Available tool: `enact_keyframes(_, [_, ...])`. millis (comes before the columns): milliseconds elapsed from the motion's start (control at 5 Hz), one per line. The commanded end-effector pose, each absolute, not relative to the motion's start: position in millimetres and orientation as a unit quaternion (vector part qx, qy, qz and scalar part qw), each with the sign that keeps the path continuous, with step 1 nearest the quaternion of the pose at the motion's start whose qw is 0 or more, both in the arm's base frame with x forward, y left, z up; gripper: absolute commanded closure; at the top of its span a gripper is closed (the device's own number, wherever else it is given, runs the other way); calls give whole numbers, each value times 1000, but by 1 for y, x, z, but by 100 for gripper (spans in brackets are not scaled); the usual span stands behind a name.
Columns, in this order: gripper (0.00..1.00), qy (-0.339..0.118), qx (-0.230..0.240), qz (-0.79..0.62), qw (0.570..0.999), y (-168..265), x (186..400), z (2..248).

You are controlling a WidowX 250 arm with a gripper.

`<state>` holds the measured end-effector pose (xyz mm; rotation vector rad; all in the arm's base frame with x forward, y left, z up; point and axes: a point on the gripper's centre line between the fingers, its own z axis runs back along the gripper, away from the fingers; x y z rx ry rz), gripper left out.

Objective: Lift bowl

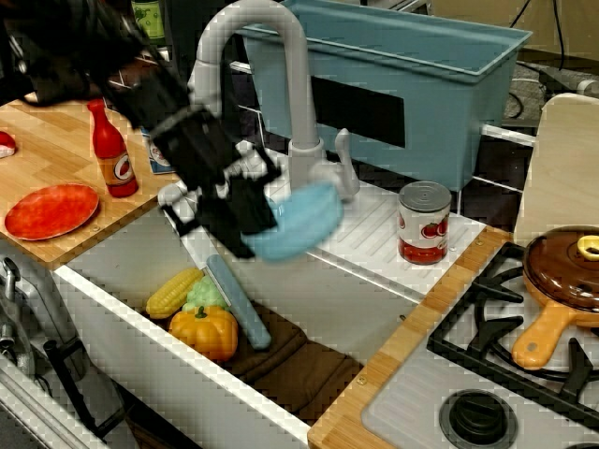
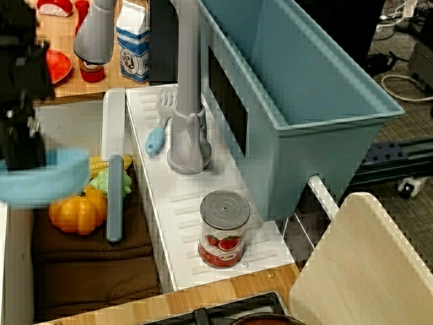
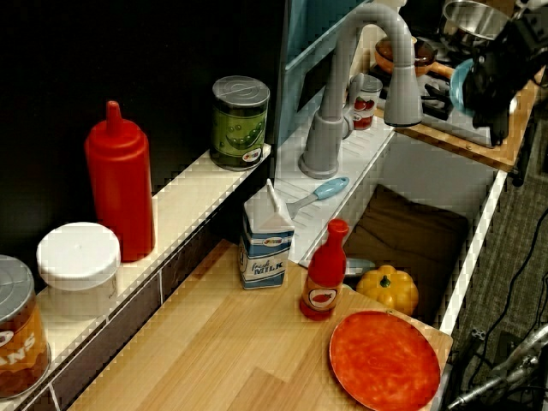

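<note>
The light-blue bowl [image 1: 298, 223] hangs tilted in the air above the sink, in front of the grey faucet [image 1: 281, 84]. My black gripper [image 1: 245, 210] is shut on its rim from the left. In the side view the bowl [image 2: 42, 177] sits at the far left under the dark gripper [image 2: 20, 139], above the toy pumpkin [image 2: 76, 211]. From the counter view only an edge of the bowl [image 3: 460, 84] shows behind the gripper [image 3: 492, 73].
In the sink [image 1: 131, 360] lie a pumpkin [image 1: 206, 332], corn [image 1: 173, 292], a green vegetable and a blue-handled utensil [image 1: 239, 304]. A tomato can [image 1: 424, 223] stands on the drainboard. A red plate [image 1: 51, 210] and red bottle [image 1: 112, 150] are on the left counter. A pan [image 1: 536, 341] sits on the stove.
</note>
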<state>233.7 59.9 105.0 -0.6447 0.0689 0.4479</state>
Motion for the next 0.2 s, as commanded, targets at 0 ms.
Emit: enact_keyframes(0, [100, -7, -311, 200, 929, 78, 225, 150])
